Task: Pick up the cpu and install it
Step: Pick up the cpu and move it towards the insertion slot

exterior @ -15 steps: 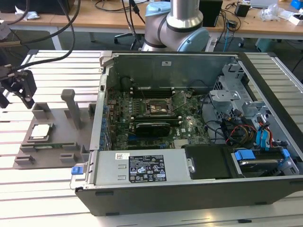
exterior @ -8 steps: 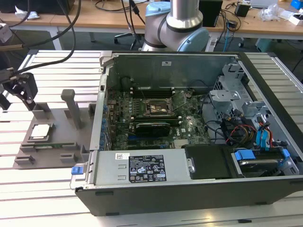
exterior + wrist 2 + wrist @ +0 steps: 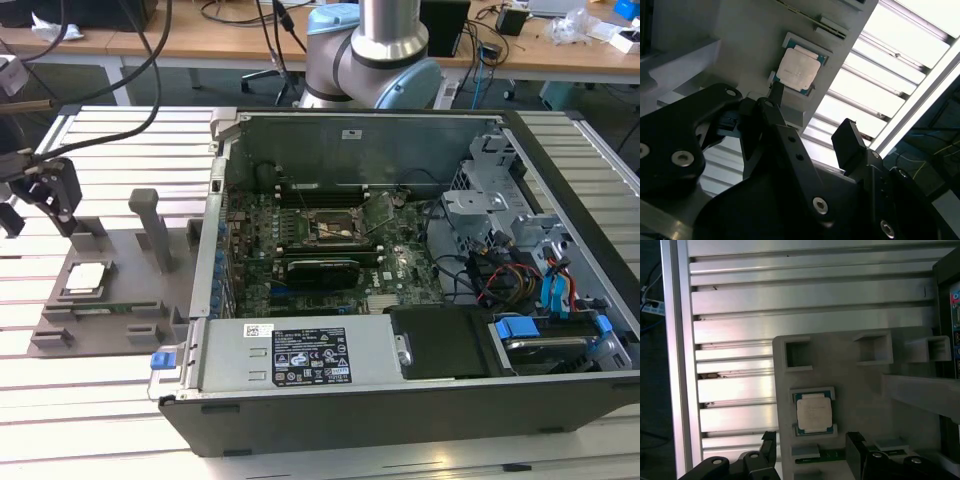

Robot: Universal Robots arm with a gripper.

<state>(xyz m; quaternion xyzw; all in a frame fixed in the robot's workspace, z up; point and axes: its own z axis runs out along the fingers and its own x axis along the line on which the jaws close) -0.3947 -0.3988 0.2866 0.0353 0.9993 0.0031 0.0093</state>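
Though my hand [image 3: 811,111] hangs released over the grey plate [image 3: 740,30], the cpu [image 3: 798,69] lies untouched in its pocket. One fingertip [image 3: 776,95] overlaps that pocket's corner in the second wrist view.

No print is legible: a black label [image 3: 310,357] and a white sticker [image 3: 258,330] sit on the grey cover [image 3: 222,365].

Silvery cpu [image 3: 813,413] in grey fixture plate [image 3: 860,390] recess, spread pincer [image 3: 812,446] near.

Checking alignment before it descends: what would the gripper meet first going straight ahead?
Likely the chip in its grey holder plate, ahead of the open gripper, though depth is unclear.
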